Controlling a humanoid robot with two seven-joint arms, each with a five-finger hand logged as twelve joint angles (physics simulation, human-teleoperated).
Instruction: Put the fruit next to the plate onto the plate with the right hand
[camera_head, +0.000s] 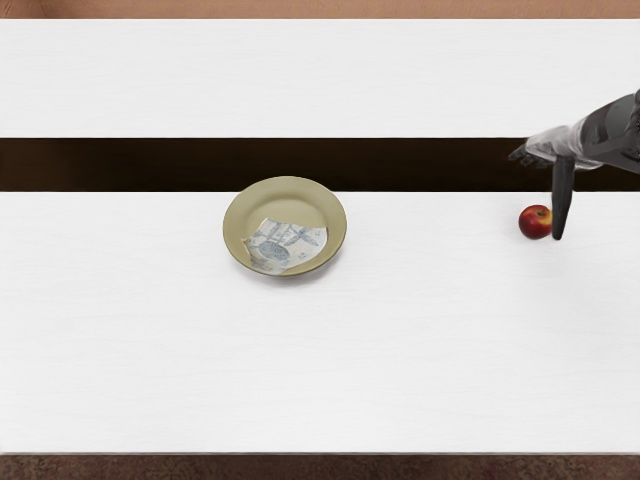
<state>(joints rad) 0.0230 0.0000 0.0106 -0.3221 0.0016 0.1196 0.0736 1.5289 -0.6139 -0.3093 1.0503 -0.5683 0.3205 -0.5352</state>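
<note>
White table (320, 350) with plate (285, 195), brownish floor (320, 467)

Rendered tabletop test scene, lab-like rather than a home. Flat white desk (300, 350) with one plate (236, 215); behind the plate a dark gap (250, 165), then a rear desk (300, 80), same white. Brown floor (300, 468) strip in front of plate.

Apple (535, 221): small, red with yellow patch, sitting on table (400, 350) near right edge, well apart from plate.
Plate (231, 222): round, shallow, olive-tan, lying flat near centre, showing blue-grey patterned patch in lower half.
</note>
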